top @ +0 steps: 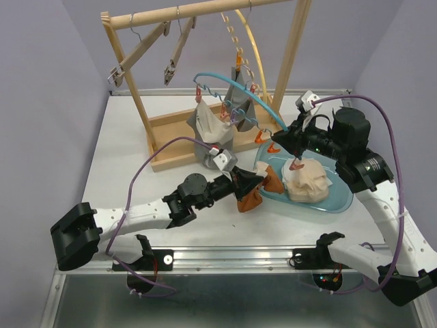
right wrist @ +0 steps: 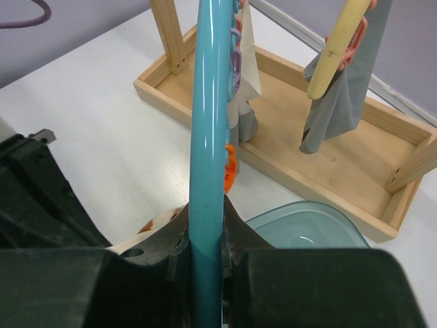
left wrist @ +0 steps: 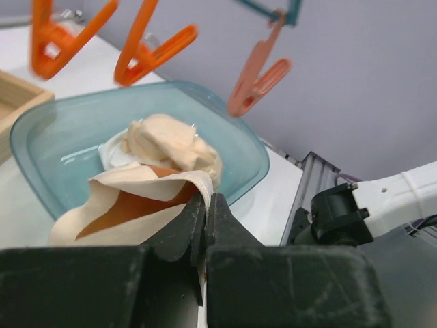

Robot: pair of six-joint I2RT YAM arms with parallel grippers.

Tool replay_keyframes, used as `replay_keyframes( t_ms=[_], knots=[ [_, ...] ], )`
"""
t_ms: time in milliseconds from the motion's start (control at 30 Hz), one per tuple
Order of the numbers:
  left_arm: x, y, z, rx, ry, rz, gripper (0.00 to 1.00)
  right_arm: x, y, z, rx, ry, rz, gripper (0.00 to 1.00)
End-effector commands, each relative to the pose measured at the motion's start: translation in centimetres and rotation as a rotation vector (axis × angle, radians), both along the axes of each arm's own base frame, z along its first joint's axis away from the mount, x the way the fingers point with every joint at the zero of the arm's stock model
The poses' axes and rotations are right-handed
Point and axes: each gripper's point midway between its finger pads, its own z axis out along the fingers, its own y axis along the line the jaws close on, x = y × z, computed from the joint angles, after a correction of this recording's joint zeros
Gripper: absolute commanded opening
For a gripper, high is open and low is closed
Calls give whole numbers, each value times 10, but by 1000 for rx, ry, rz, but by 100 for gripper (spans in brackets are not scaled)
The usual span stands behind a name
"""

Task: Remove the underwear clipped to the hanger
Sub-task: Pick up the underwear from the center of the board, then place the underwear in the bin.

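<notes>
My left gripper [left wrist: 207, 198] is shut on the hem of an orange-brown underwear [left wrist: 130, 198] with beige trim, at the near rim of the blue tub [left wrist: 48, 137]. In the top view this piece [top: 251, 197] hangs from the left gripper [top: 263, 179] beside the tub. A beige underwear pile [top: 307, 181] lies in the tub. My right gripper [right wrist: 206, 219] is shut on the teal hanger bar [right wrist: 208, 102]. A grey underwear [right wrist: 341, 89] and a white one [right wrist: 249, 61] hang clipped over the wooden base.
The wooden rack [top: 205, 10] stands at the back, with its base tray [right wrist: 287, 150] and two bare wooden hangers [top: 140, 51]. Empty orange clips [left wrist: 147, 41] and a pink clip [left wrist: 256, 78] dangle above the tub. A yellow hanger [top: 256, 48] hangs by the right post.
</notes>
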Motion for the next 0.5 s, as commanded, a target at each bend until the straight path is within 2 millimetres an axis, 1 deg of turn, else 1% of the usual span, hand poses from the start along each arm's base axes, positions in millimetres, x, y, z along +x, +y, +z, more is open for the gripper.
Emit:
replay_keyframes(
  t_ms=[0, 33, 100, 133, 200, 233, 300, 333, 467],
  knots=[
    [-10, -14, 69, -101, -173, -57, 0, 1, -8, 78, 98, -225, -45, 1],
    [-9, -19, 78, -106, -198, -63, 0, 3, -10, 81, 101, -229, -62, 0],
    [-8, -25, 86, -112, -221, -69, 0, 4, -13, 85, 107, -232, -83, 1],
    [-9, -29, 96, -128, -241, -77, 0, 5, -15, 87, 109, -237, -100, 0],
    [-6, -36, 97, -122, -263, -80, 0, 7, -18, 90, 114, -239, -119, 1],
    [-6, -39, 105, -136, -278, -86, 0, 7, -20, 91, 116, -241, -126, 0],
    [-4, -46, 105, -139, -293, -94, 0, 8, -21, 92, 120, -242, -141, 0],
    [-4, -51, 110, -152, -309, -102, 0, 8, -23, 92, 122, -240, -150, 0],
    [0, -62, 114, -156, -343, -109, 0, 8, -26, 95, 127, -244, -164, 1]
  ],
)
